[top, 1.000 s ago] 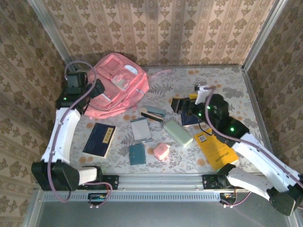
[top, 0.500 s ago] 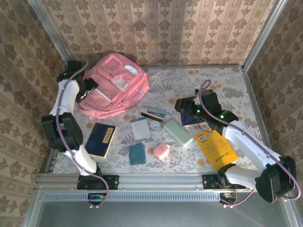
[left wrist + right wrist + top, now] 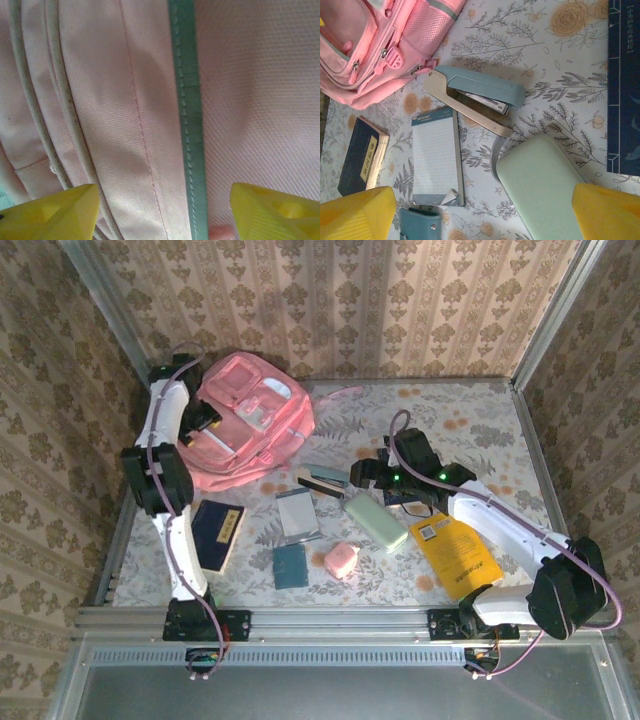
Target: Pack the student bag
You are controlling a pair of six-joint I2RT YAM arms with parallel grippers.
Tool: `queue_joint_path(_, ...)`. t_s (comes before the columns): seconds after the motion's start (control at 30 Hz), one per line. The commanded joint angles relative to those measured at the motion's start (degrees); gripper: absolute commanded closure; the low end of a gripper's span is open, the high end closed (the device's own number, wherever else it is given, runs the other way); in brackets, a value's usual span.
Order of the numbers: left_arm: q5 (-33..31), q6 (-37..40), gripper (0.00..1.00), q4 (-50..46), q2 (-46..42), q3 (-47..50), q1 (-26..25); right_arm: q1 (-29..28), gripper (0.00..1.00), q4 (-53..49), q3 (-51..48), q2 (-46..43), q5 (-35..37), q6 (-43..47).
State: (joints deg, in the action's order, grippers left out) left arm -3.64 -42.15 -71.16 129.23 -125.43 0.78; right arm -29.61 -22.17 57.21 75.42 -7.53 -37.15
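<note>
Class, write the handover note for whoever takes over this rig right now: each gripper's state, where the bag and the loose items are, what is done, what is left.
Left gripper: open, fingers apart close over the pink fabric of the student bag, nothing visibly gripped.
Right gripper: open, empty, above the stapler, notepad and green case.
Bag: far left of the table, lying flat.
Done: nothing visibly packed; dark blue book, yellow booklet and pink pouch lie loose too.
Left: load everything, close the bag.

student bag (image 3: pixel 250 425) far left, loose items right
</note>
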Motion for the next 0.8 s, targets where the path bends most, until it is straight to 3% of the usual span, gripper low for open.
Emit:
queue_joint_path(0.0,0.3,-2.69,0.31,-9.12,2.43,-3.98,-0.07,-0.32,0.08,-2.26,2.14,1.82,2.68,1.51)
queue_joint_path(0.1,0.21,-3.32,0.32,-10.04,3.11,-3.48,0.04,-1.13,0.08,-1.71,2.55,3.05,2.71,1.3)
queue_joint_path(0.2,1.68,-4.28,0.4,-10.41,3.66,-2.73,0.43,-2.16,0.08,-1.15,3.3,3.86,3.24,2.17)
queue_joint_path(0.3,4.06,-5.11,0.58,-10.16,3.6,-2.55,0.68,-5.1,0.08,-3.91,6.81,6.77,7.43,5.54)
queue_joint_path(0.43,8.0,-5.42,0.99,-7.0,1.81,-1.27,0.58,-9.71,0.08,-7.0,12.94,11.04,13.53,9.05)
queue_joint_path(0.57,9.56,-4.72,1.0,-3.95,-0.75,-0.85,0.15,-10.03,0.11,0.93,11.88,11.86,5.78,9.81)
queue_joint_path(0.67,6.69,-0.51,1.0,-2.91,-2.52,-3.7,-1.55,-10.03,0.16,1.82,14.39,13.86,3.84,9.97)
queue_joint_path(0.77,4.79,4.13,1.0,-2.54,-3.65,-8.12,-3.72,-10.69,0.12,2.25,17.59,15.73,2.6,11.66)
